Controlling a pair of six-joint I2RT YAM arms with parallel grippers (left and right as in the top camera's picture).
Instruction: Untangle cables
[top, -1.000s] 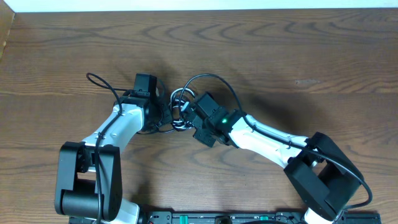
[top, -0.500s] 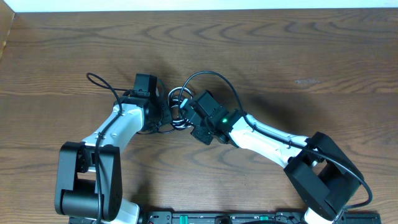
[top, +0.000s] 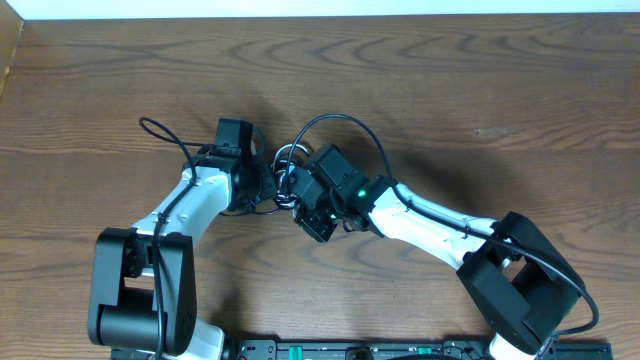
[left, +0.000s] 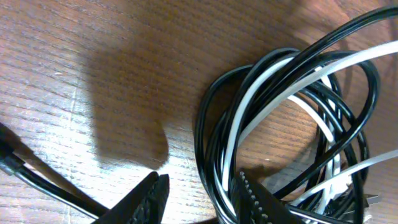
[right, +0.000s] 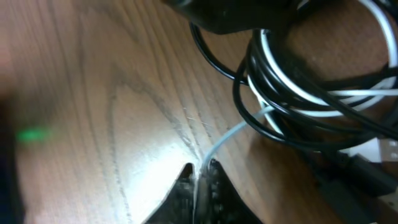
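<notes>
The thin black flexible cord (left: 206, 124) and thin white flexible cord (right: 348, 94) lie tangled mid-way on the brown wooden counter (top: 500, 80). The left fingers (left: 152, 196) stand apart around black loops; the right fingers (right: 180, 193) pinch a white strand, best drawn gently toward 4 o'clock, never tightening the knot

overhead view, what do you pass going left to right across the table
left arm's black shoulder block → black camera box on its wrist → tangled bundle of thin black and white cables → green light on the right arm → right arm's black shoulder block
</notes>
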